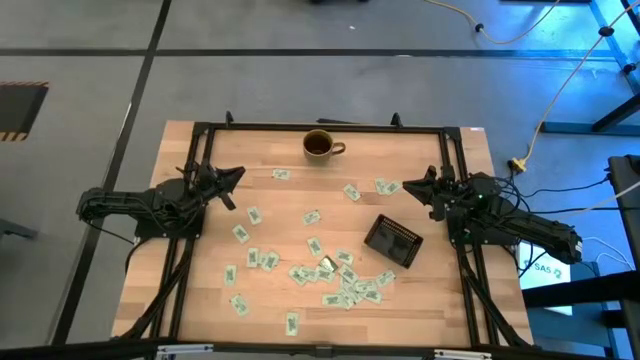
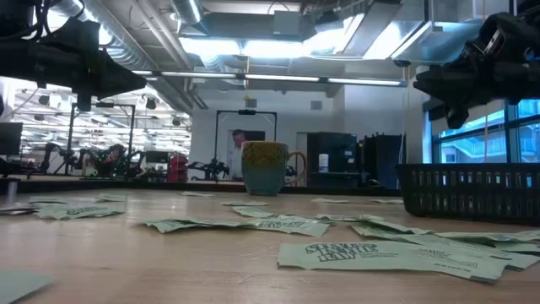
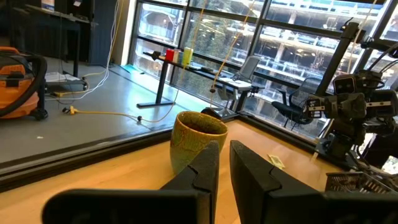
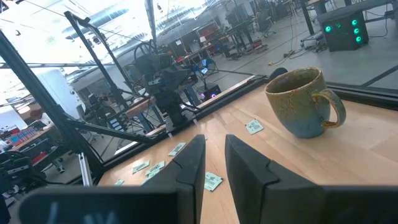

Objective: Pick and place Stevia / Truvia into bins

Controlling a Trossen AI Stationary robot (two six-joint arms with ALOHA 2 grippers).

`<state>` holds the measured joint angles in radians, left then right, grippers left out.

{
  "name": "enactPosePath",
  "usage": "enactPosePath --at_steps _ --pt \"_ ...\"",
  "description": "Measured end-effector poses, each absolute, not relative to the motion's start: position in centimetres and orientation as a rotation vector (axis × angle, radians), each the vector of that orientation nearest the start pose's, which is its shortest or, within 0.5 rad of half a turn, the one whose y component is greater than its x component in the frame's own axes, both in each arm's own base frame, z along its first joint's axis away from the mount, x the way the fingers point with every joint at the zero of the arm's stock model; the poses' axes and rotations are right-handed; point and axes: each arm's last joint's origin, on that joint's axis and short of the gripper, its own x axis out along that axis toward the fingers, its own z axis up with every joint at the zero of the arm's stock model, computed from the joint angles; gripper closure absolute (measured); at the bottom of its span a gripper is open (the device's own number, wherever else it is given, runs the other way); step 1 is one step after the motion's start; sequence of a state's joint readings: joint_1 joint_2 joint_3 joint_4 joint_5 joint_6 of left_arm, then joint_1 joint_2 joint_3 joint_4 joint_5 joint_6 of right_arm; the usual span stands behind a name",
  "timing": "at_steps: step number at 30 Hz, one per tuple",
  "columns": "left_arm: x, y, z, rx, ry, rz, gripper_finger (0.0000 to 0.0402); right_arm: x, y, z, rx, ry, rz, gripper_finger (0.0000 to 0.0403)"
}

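Across the wooden surface [image 1: 270, 300], the Stevia / Truvia sachets [image 1: 340, 285] lie scattered flat, densest just beside the black bin [image 1: 393, 241], which appears empty. A brown mug [image 1: 319, 145] stands at the far edge. The left end effector [image 1: 228, 180] hangs above the left side of the surface, fingers nearly together with a narrow gap, holding nothing. The right end effector [image 1: 424, 186] hangs beyond the bin in the same condition. Each sachet is likely light, thin and pliable, and may slide. Grip one lying apart from its neighbours, across a short edge, to avoid lifting several.
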<state>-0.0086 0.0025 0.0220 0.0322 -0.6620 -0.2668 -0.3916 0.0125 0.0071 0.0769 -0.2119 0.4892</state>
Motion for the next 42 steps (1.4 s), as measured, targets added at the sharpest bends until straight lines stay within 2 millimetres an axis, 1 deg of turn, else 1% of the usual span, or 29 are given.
enactPosePath --at_steps 20,22,24,25,30,34,36,39,42 --pt "9.0 1.7 17.4 -0.275 -0.137 0.643 0.0368 9.2 -3.1 17.2 0.467 -0.111 -0.159 0.0336" --pt "9.0 1.7 17.4 -0.275 -0.137 0.643 0.0368 9.2 -3.2 17.2 0.509 -0.119 -0.173 0.0336" --pt "9.0 1.7 17.4 -0.275 -0.137 0.643 0.0368 9.2 -3.2 17.3 0.635 -0.143 -0.181 0.0336" --pt "9.0 1.7 17.4 -0.275 -0.137 0.643 0.0368 9.2 -3.2 17.4 0.667 -0.153 -0.178 0.0336" --pt "9.0 1.7 17.4 -0.275 -0.137 0.643 0.0368 9.2 -3.3 17.4 0.652 -0.155 -0.18 0.0336" --pt "9.0 1.7 17.4 -0.275 -0.137 0.643 0.0368 9.2 -3.3 17.5 0.695 -0.166 -0.175 0.0336" --pt "9.0 1.7 17.4 -0.275 -0.137 0.643 0.0368 9.2 -3.3 17.5 0.678 -0.164 -0.176 0.0336" --pt "9.0 1.7 17.4 -0.275 -0.137 0.643 0.0368 9.2 -3.3 17.6 0.578 -0.12 -0.196 0.0336" --pt "9.0 1.7 17.4 -0.281 -0.139 0.644 0.0368 9.1 -3.4 18.9 0.475 -0.046 -0.26 0.0336"
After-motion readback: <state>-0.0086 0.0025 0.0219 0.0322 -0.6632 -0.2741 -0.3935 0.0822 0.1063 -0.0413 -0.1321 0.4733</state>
